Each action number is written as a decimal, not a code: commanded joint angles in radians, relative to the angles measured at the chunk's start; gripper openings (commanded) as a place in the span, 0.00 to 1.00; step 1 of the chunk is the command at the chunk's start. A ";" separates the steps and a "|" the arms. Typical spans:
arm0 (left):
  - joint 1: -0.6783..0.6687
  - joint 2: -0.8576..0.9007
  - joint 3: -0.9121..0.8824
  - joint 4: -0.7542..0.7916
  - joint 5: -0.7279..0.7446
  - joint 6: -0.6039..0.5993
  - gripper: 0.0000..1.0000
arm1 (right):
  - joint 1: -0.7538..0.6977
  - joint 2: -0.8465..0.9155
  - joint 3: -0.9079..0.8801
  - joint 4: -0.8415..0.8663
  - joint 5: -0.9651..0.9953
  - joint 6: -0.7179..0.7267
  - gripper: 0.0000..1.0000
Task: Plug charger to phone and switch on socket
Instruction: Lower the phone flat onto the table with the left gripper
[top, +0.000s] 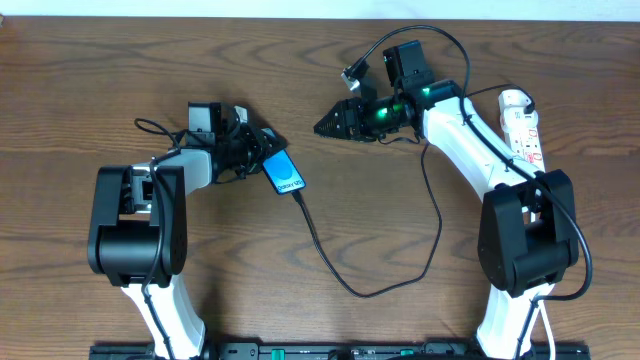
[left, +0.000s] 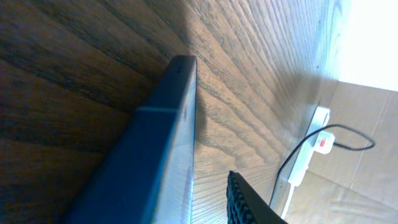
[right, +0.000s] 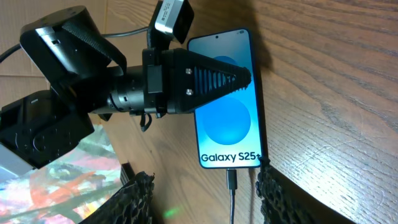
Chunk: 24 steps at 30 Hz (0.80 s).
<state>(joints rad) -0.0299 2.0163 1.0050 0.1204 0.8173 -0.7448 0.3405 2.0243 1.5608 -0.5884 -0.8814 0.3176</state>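
The phone lies on the table, its blue screen lit and showing "Galaxy S25+". The charger's small black plug sits in the phone's bottom port, and its cable loops across the table. My left gripper straddles the phone's far end. One ribbed finger stands off the phone's edge with bare wood between, so it is open. My right gripper hovers open over bare wood just short of the phone, touching nothing. The socket lies at the far right.
The white power strip shows a red mark near its end, with a thin black cable looping from it. The right arm's own black cables arc above its wrist. Both arm bases stand at the near table edge.
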 joint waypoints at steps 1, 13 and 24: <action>0.001 0.002 0.009 -0.007 0.000 -0.031 0.33 | 0.000 -0.010 0.013 -0.003 -0.003 -0.020 0.52; 0.001 0.002 0.009 -0.010 0.001 -0.047 0.55 | -0.001 -0.010 0.014 -0.003 -0.003 -0.020 0.52; 0.008 -0.021 0.009 -0.011 0.009 -0.152 0.64 | -0.002 -0.010 0.014 -0.003 -0.003 -0.028 0.53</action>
<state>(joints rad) -0.0284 2.0079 1.0180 0.1291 0.8619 -0.8375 0.3405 2.0243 1.5608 -0.5900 -0.8814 0.3096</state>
